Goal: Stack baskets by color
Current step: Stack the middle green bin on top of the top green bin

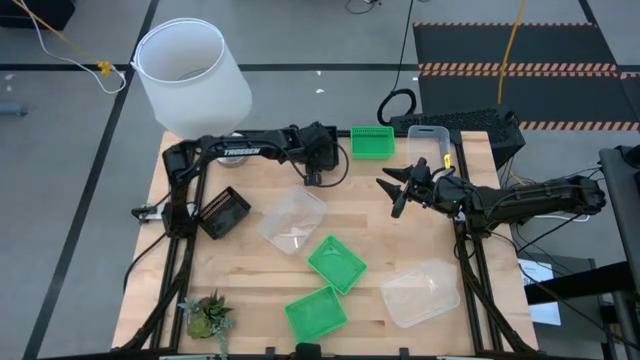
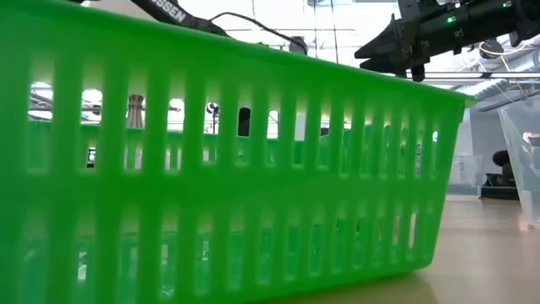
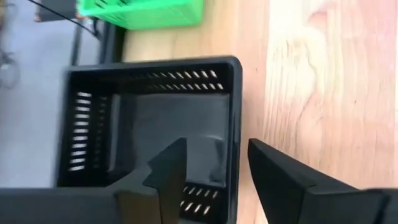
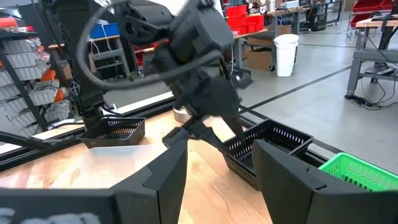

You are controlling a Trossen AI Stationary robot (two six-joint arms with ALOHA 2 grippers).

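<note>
My left gripper (image 3: 214, 180) lets go of a black basket (image 3: 149, 124) at the table's far edge.
Fingers parted astride its wall; next I fetch the other black basket (image 1: 225, 212) to nest it here.

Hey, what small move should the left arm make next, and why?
Probably lift the left tool straight up. Its open fingers straddle one wall of the black basket, so moving sideways would likely drag it. The second black basket lies apart, unstacked. The right tool waits open above the table.
</note>
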